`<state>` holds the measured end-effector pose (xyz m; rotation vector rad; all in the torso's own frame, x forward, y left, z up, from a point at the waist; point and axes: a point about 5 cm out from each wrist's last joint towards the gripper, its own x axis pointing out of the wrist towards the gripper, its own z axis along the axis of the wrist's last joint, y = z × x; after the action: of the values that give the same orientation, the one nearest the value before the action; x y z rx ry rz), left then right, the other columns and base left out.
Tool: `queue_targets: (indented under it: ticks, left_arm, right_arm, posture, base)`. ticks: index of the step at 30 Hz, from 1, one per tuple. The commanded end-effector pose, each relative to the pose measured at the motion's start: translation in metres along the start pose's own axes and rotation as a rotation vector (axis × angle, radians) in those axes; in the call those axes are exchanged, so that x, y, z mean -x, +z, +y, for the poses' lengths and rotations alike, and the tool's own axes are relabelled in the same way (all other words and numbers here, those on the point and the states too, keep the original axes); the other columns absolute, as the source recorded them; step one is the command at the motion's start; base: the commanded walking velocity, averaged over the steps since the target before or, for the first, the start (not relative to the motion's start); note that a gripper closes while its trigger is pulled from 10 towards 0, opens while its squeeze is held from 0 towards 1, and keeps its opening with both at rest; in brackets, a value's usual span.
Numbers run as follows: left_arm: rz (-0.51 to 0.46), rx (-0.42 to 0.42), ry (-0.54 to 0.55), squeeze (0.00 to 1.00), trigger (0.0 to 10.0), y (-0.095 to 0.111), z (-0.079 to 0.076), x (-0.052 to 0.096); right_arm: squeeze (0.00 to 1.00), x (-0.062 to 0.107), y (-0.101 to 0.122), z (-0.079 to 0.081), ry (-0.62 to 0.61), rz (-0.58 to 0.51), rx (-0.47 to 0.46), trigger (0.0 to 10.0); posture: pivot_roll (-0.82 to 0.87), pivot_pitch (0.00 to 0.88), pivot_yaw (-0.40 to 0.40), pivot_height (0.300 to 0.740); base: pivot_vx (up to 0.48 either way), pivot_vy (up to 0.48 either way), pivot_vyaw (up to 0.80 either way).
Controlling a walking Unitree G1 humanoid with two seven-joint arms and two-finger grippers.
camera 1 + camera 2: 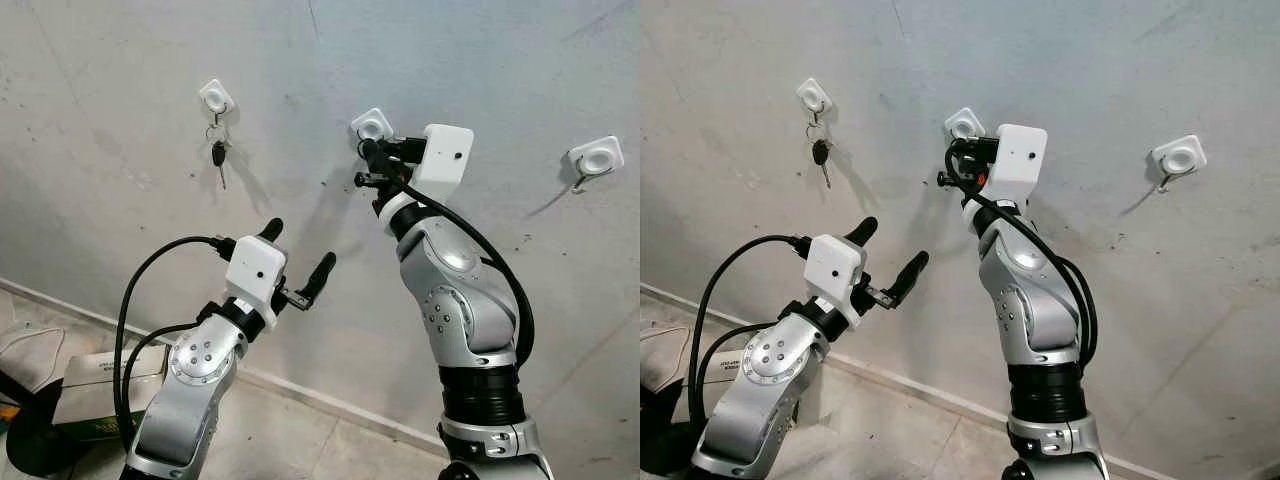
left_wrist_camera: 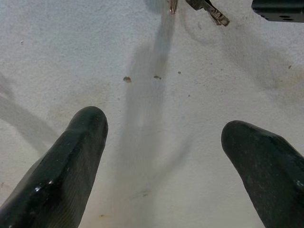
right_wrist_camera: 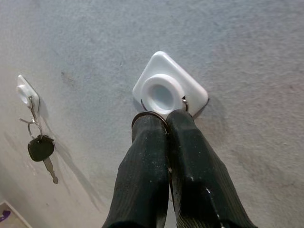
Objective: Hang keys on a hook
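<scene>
Grey wall [image 1: 120,90], three white hooks, black-headed key [image 1: 218,155] hanging from left hook [image 1: 216,97]

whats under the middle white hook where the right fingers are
The right gripper is pinched on a thin metal key ring just below the square white plastic middle hook. The hook's prong is hidden behind the fingers, and keys hang below them.

Quick count of what was there. Three white hooks stuck on the wall: left one [image 1: 217,97], middle one [image 1: 372,124], right one [image 1: 597,156]. One black car key [image 1: 218,154] hung off the left hook. One key ring [image 3: 148,115] was up at the middle hook, pinched in the right pincer [image 3: 165,118]. Two pincers in total, counting the left pincer [image 1: 298,258], with two black fingers each, so four fingers. One cardboard box [image 1: 105,370] sat on the floor.
</scene>
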<state>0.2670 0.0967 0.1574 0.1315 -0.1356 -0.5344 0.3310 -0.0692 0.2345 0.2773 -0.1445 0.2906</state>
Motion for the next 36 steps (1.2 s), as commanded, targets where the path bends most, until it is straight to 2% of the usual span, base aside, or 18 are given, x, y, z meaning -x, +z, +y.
queue_targets:
  ticks: [1,36]
  left_arm:
    - [-0.001,-0.015,-0.005,0.00,10.0,0.0013,-0.0005,-0.0017]
    - [0.000,-0.013,-0.003,0.00,10.0,0.0014,-0.0007,-0.0021]
  right_arm:
    - [0.00,-0.0031,0.0015,0.0061,0.011,-0.007,0.014,10.0]
    - [0.00,-0.0052,-0.0059,0.0028,-0.027,0.003,0.092,10.0]
  posture:
    - [0.08,0.000,0.011,0.740]
    - [0.08,0.000,0.008,0.740]
  base:
    - [0.000,0.000,0.00]
    - [0.000,0.000,0.00]
